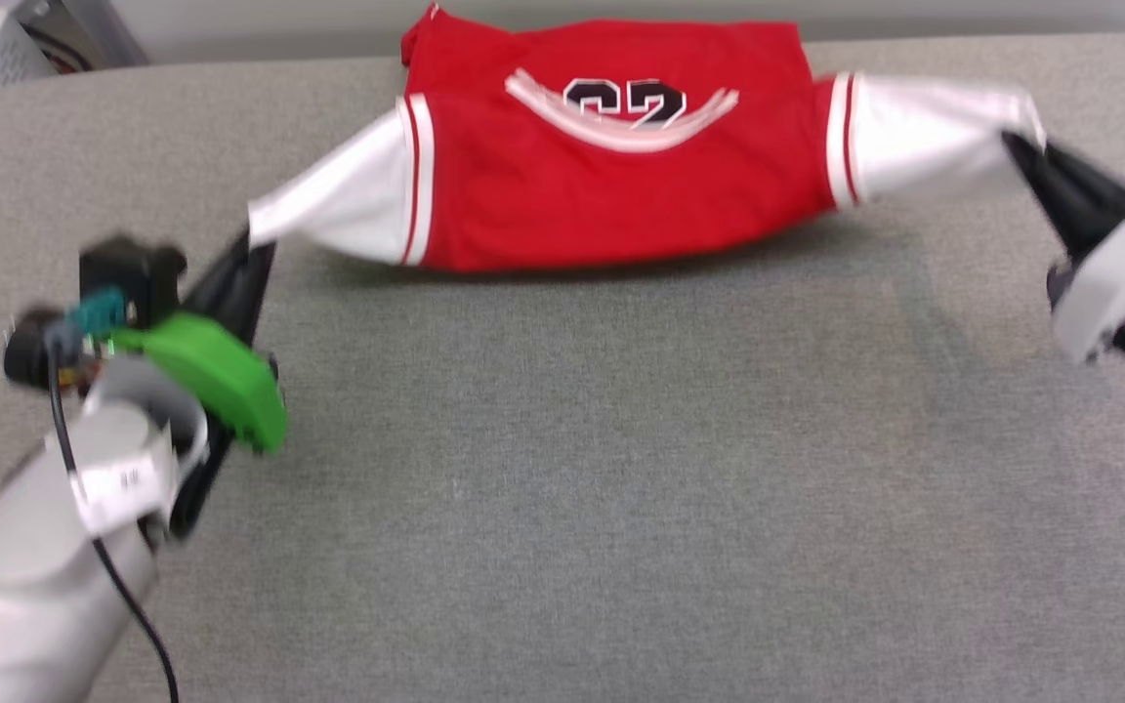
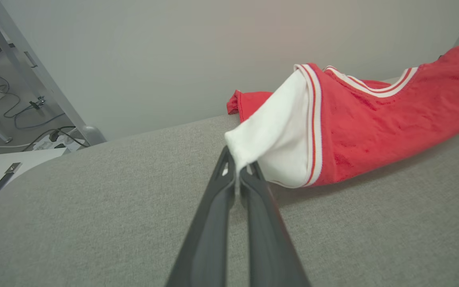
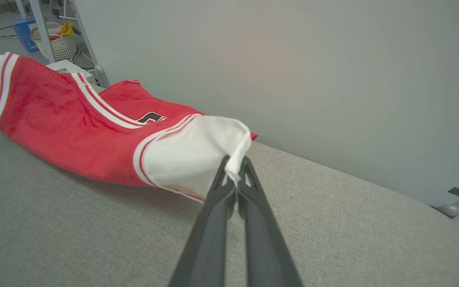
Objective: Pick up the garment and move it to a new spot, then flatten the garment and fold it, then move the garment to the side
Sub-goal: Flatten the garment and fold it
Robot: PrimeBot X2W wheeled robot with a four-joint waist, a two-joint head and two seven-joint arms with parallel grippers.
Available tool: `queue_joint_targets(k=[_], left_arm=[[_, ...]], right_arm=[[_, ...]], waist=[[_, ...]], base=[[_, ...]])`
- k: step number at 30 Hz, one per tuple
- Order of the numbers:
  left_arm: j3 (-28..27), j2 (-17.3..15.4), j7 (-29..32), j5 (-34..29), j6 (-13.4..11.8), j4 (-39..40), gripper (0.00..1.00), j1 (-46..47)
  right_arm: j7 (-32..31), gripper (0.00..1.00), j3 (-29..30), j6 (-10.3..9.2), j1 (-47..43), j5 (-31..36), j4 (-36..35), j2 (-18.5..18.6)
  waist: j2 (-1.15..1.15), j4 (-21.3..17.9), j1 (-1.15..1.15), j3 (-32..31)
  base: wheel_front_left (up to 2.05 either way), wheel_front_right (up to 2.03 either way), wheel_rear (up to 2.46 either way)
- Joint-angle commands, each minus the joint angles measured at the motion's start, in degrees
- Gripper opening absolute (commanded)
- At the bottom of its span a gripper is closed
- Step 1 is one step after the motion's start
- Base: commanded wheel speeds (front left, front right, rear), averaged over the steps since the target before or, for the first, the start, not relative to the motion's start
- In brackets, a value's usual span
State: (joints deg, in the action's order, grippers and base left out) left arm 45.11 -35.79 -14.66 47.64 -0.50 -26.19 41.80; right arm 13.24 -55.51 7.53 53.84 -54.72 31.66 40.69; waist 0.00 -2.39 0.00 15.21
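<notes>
Right arm is blurred and cut off at the frame edge in the head view. The black print on the garment [image 1: 611, 186] is half covered by the striped neckline trim, so it's only partly readable. The garment is along the table's [image 1: 621, 488] far edge, red body low over it, both white sleeves stretched sideways and raised. The left gripper [image 1: 252, 246] angles toward the far edge, fingers pressed together, pinching the left sleeve tip; the right gripper [image 1: 1020, 148] mirrors it, pinching the right sleeve tip.

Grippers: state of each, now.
Left gripper: closed on a white sleeve of the red jersey shirt.
Right gripper: closed on its other white sleeve.
</notes>
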Motion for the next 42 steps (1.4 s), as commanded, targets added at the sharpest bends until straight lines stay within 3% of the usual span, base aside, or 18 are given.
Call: queue_joint_targets(k=[1, 8, 14, 25, 33, 35, 36, 42], left_arm=[[-0.4, -0.9, -0.3, 1.5, -0.9, 1.6, 0.00, -3.6], [-1.2, -3.4, -0.3, 4.2, -6.5, 8.0, 0.00, -19.5], [-2.9, -3.0, -0.3, 5.7, -9.6, 9.2, 0.00, -28.9], [-11.2, -0.1, -0.3, 4.2, -12.3, 12.1, 0.00, -44.6], [-13.6, 2.4, -0.3, 0.7, -12.3, 13.3, 0.00, -47.6], [-14.1, 2.9, -0.3, -0.6, -12.1, 13.6, 0.00, -47.4], [-14.6, 3.3, -0.3, -1.3, -11.9, 13.9, 0.00, -47.3], [-17.5, 5.7, -0.3, -4.9, -10.6, 16.1, 0.00, -46.2]], right_arm=[[0.6, 0.00, 0.4, -0.04, -3.2, -0.8, -0.5, 0.6], [1.3, 0.00, 1.5, -0.04, -17.5, -1.4, -1.9, 2.1], [1.6, 0.00, 4.5, -0.04, -28.0, -1.7, -1.4, 2.2], [1.7, 0.00, 13.5, -0.04, -47.2, -1.0, -4.6, 2.8], [-1.4, 0.00, 18.4, -0.04, -53.7, -0.2, -6.6, 1.8], [-2.4, 0.50, 19.8, -0.04, -53.8, 0.5, -6.9, 1.3], [-3.0, 1.00, 20.5, -0.04, -53.8, 0.8, -7.1, 1.0], [-3.0, 1.00, 26.8, -0.04, -52.0, 4.7, -10.6, 1.9]], waist=[[0.00, 0.0, 0.00, -4.0], [0.00, -0.1, 0.00, -7.2], [0.00, -0.3, 0.00, -8.7], [0.00, 0.1, 0.00, -11.2], [0.00, 0.9, 0.00, -11.3], [0.00, 1.1, 0.00, -11.3], [0.00, 1.2, 0.00, -11.2], [0.00, 2.1, 0.00, -10.3]], base=[[0.00, 0.00, 0.00], [0.00, 0.00, 0.00], [0.00, 0.00, 0.00], [0.00, 0.00, 0.00], [0.00, 0.00, 0.00], [0.00, 0.00, 0.00], [0.00, 0.00, 0.00], [0.00, 0.00, 0.00]])
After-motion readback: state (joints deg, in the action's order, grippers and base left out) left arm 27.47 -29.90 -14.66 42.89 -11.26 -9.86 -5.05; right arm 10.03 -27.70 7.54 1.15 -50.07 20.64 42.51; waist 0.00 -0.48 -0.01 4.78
